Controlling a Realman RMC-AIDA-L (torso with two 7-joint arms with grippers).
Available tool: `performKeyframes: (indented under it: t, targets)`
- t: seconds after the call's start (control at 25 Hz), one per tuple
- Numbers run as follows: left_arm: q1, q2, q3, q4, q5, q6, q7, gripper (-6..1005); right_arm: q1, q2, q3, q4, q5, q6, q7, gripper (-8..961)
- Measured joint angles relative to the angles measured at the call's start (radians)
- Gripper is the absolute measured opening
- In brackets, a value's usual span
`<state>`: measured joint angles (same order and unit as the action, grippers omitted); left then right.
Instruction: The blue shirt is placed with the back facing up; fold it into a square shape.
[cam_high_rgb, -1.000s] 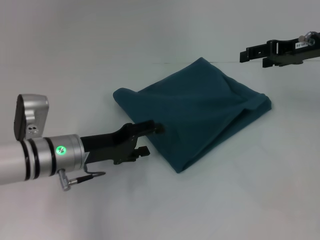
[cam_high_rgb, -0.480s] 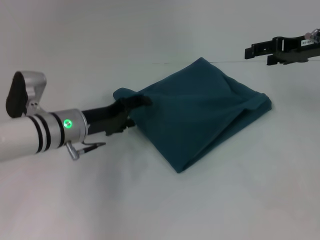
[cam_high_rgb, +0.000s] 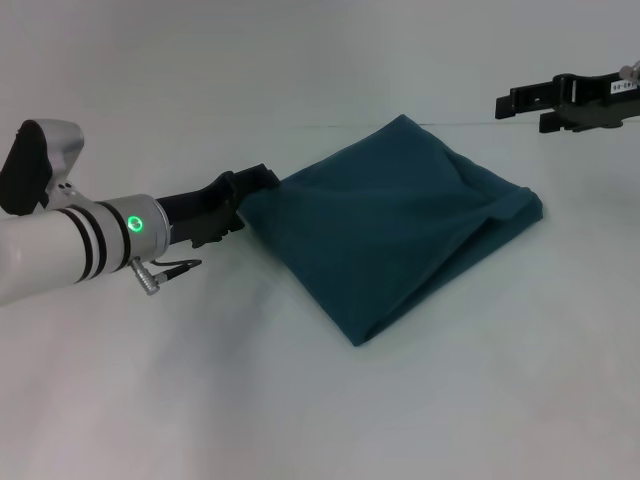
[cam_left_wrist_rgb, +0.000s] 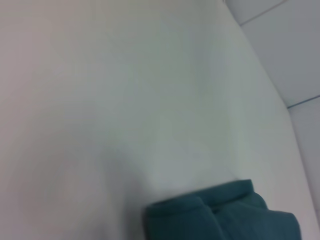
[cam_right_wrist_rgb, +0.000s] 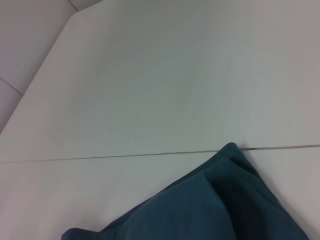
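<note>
The blue shirt (cam_high_rgb: 400, 220) lies folded on the white table (cam_high_rgb: 300, 400), plain side up, in a rough diamond shape. My left gripper (cam_high_rgb: 250, 200) is at the shirt's left corner, open, and it hides the small flap of cloth there. That corner of the shirt (cam_left_wrist_rgb: 220, 215) shows in the left wrist view, without my fingers. My right gripper (cam_high_rgb: 518, 112) hangs open and empty in the air above and beyond the shirt's right corner. The shirt (cam_right_wrist_rgb: 210, 210) lies below it in the right wrist view.
A thin seam (cam_right_wrist_rgb: 125, 155) crosses the table under the tip of the shirt's far corner. White tabletop stretches all around the shirt, wide in front and to the left.
My left gripper has moved from the shirt's near left edge back along that edge to the left corner, covering the flap there. The right gripper has drifted slightly right and up.
</note>
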<state>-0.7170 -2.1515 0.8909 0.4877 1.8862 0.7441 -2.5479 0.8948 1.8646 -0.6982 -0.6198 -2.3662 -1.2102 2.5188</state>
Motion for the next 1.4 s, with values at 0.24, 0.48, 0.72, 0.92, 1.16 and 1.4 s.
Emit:
performKeyframes:
  t: [0.24,0.48,0.72,0.92,1.16,1.4]
  targets:
    - [-0.04,0.002,0.0,-0.061,0.002,-0.064,0.022,907,-0.002,0.0,0.0,0.002,0.001,-0.002,0.0,855]
    - [-0.068,0.002,0.0,-0.097,0.002,-0.109,0.039,872,-0.002,0.001,0.002,0.005,0.002,-0.004,0.0,854]
    - [-0.099,0.006,0.002,-0.137,0.002,-0.135,0.049,836,-0.003,0.001,0.006,0.007,0.002,-0.003,0.0,854]
    - [-0.083,0.002,-0.002,-0.101,-0.004,-0.098,0.075,807,-0.005,0.0,0.011,0.007,0.002,-0.003,0.0,854]
    - [-0.084,0.002,0.001,-0.1,-0.004,-0.09,0.075,618,-0.006,0.0,0.016,0.005,0.002,-0.005,0.0,853]
    - [-0.081,0.0,0.001,-0.093,-0.003,-0.078,0.075,337,-0.006,-0.001,0.024,0.003,0.003,-0.007,0.0,853]
